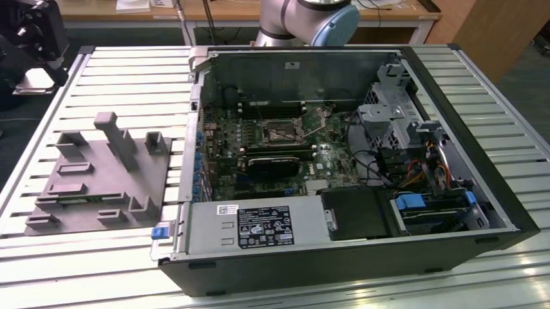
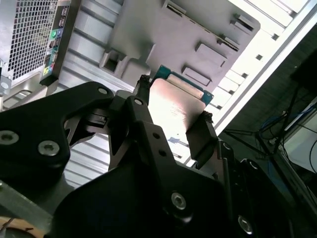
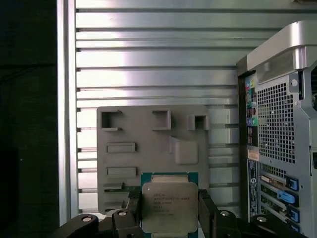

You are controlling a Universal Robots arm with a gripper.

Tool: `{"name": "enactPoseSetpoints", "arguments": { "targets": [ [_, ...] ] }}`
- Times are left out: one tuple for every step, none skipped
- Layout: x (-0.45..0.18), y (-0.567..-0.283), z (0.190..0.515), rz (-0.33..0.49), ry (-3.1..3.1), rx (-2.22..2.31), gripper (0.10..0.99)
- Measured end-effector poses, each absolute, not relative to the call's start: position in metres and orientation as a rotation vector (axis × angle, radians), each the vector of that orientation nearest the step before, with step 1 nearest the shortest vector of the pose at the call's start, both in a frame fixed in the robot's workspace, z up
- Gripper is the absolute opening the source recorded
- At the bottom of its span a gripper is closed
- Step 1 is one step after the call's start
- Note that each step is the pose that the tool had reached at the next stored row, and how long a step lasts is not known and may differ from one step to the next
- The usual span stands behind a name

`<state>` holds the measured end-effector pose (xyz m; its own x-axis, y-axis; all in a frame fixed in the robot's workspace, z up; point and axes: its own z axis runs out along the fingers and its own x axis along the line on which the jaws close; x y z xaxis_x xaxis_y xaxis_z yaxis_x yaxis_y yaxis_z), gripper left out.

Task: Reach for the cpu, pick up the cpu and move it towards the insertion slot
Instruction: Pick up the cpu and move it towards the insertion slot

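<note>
Black fingers (image 3: 206, 212) of the gripper (image 3: 170, 210) are set wide apart on the cpu (image 3: 170, 206), one pressing each of two opposite edges, so the chip sits flat between them with its silver-grey metal top facing the first wrist camera and a thin green rim showing along one side. In the second wrist view the same grip appears from a slant: the fingers (image 2: 200, 136) pinch the cpu (image 2: 173, 106), whose shiny top catches the light. Behind the held chip lies the grey tray (image 3: 148, 148) with its upright posts and shallow pockets (whether the chip is clear of the tray or just brushing its edge I cannot tell), resting on the slatted metal table (image 3: 148, 49). Just beside the tray stands the computer case (image 3: 277, 124), its perforated rear panel turned toward the first wrist camera. In the exterior view the case (image 1: 481, 167) lies open, and the insertion slot (image 1: 282, 132) sits on the green circuit board (image 1: 225, 151) inside it, well apart from the tray (image 1: 94, 187), which is on the exterior view's left. The robot arm (image 1: 310, 19) rises beyond the case.
</note>
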<state>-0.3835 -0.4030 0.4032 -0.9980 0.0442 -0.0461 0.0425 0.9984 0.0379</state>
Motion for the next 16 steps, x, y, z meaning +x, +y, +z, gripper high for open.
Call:
{"name": "enactPoseSetpoints", "arguments": {
  "targets": [
    [-0.381,-0.403,0.403,0.057,3.093,0.067,0.541],
    [-0.379,-0.403,0.403,0.057,3.094,0.067,0.541],
    [-0.378,-0.403,0.403,0.057,3.094,0.067,0.541],
    [-0.376,-0.403,0.403,0.057,3.094,0.067,0.541],
    [-0.374,-0.403,0.403,0.057,3.094,0.067,0.541],
    [-0.372,-0.403,0.403,0.057,3.094,0.067,0.541],
    [-0.37,-0.403,0.403,0.057,3.094,0.067,0.541],
    [-0.368,-0.403,0.403,0.057,3.094,0.067,0.541],
    [-0.366,-0.403,0.403,0.057,3.094,0.067,0.541],
    [-0.363,-0.403,0.403,0.057,3.094,0.067,0.541],
    [-0.361,-0.403,0.403,0.057,3.094,0.067,0.541],
    [-0.359,-0.403,0.403,0.057,3.095,0.067,0.541],
    [-0.356,-0.403,0.403,0.057,3.095,0.067,0.541],
    [-0.354,-0.403,0.403,0.057,3.095,0.067,0.541],
    [-0.351,-0.403,0.403,0.057,3.095,0.067,0.541],
    [-0.348,-0.403,0.403,0.057,3.095,0.067,0.541]
  ]
}}
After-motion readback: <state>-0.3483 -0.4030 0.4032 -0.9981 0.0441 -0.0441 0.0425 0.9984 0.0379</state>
